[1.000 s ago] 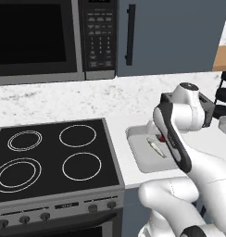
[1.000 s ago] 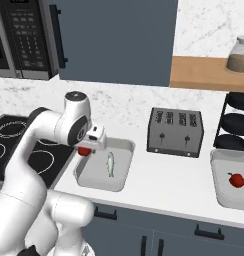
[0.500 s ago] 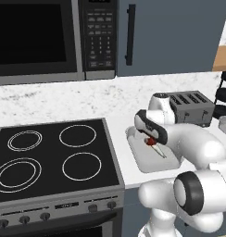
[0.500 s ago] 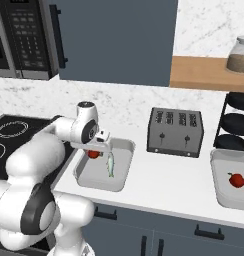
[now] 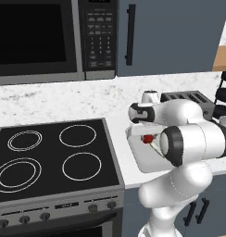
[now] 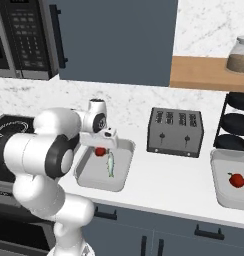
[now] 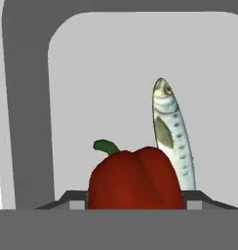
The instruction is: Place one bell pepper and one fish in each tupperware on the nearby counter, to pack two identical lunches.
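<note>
Bell pepper (image 7: 135, 178), red, sits low-center in the hand view, clamped between the gripper (image 7: 135, 202) jaws, just over the near tupperware (image 6: 89, 175) beside a silver fish (image 7: 172, 134).

Red bell pepper (image 7: 135, 178) with green stem, silver speckled fish (image 7: 173, 134), light-grey tupperware (image 7: 28, 97)

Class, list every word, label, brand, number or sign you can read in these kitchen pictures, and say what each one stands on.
No text can be read anywhere.
Microwave control panel: rows of small pale button markings, too small and blurred to read.
Stove front: a faint pale mark between the knobs, too small to read.
Toaster, tupperware, red bell pepper, fish and jar: no markings.
</note>
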{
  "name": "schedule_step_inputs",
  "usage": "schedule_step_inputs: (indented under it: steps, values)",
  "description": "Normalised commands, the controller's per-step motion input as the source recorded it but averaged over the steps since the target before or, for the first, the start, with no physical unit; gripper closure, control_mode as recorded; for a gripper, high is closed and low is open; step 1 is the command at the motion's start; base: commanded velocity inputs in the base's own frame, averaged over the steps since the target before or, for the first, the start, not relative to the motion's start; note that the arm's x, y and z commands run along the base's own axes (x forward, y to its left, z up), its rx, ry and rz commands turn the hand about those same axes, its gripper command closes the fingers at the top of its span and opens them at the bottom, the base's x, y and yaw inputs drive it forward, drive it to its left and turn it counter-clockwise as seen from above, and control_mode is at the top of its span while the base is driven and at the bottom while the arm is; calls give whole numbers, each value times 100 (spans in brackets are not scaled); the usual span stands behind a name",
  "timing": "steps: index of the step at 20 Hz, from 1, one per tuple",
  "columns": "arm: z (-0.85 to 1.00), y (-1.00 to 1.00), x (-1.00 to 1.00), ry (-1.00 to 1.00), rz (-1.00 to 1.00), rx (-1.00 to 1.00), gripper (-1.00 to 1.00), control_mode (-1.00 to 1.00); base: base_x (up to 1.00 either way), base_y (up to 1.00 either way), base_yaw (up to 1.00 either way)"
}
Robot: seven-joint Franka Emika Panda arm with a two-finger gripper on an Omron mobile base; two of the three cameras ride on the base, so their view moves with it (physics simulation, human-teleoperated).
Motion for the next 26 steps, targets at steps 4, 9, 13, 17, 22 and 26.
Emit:
schedule_step_inputs:
  steps: [4, 9, 13, 17, 22, 26]
  values:
    - [-87, -1, 1, 10, 0, 0, 100, -100, 0, 0, 0]
    - [-24, 2, 0, 0, 1, 0, 100, -100, 0, 0, 0]
    - [-3, 2, -1, 0, 0, 0, -100, -100, 0, 0, 0]
    - [11, 0, -14, -1, 0, -1, -100, -100, 0, 0, 0]
    - [32, 1, -29, -3, 0, -3, -100, -100, 0, 0, 0]
    - [60, 0, -82, -13, 0, 0, -100, -100, 0, 0, 0]
